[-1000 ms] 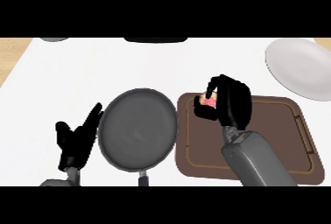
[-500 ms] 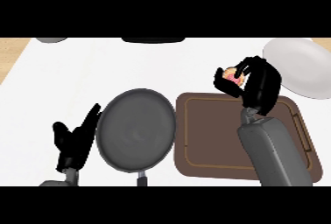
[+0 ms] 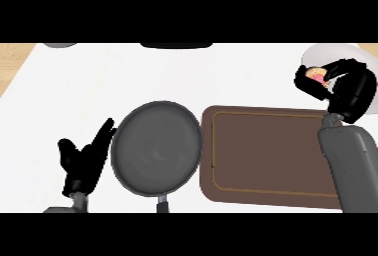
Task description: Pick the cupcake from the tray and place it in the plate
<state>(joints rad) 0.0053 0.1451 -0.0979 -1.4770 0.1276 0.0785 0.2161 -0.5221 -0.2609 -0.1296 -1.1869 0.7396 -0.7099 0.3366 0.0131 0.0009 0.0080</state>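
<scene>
Since the earlier frame the right hand (image 3: 345,86) has moved further up and to the right, off the tray (image 3: 269,155) and over toward the plate (image 3: 332,51) in the top right corner. A second ago it was sitting over the tray's upper left part, so that's a decent swing across.

Right now the right hand is curled round the cupcake (image 3: 317,76), and you can only see a bit of pink and tan peeking out between the black fingers. The cupcake is up in that hand, sitting over the lower left part of the white plate as seen from above. I can't tell whether it's touching the plate or held above it.

The brown tray is on the white surface (image 3: 96,85) with nothing on it, and the grey forearm crosses its right edge.

Just left of the tray there's a dark grey pan (image 3: 155,148), round, with its handle poking toward the bottom edge. The pan and tray are right next to each other, almost touching.

The left hand (image 3: 83,162) is down at the lower left, beside the pan, fingers straight and pointing up, holding nothing. Looks like it's in the same spot as before.

Strip of wood colour shows at the far left edge of the surface.
</scene>
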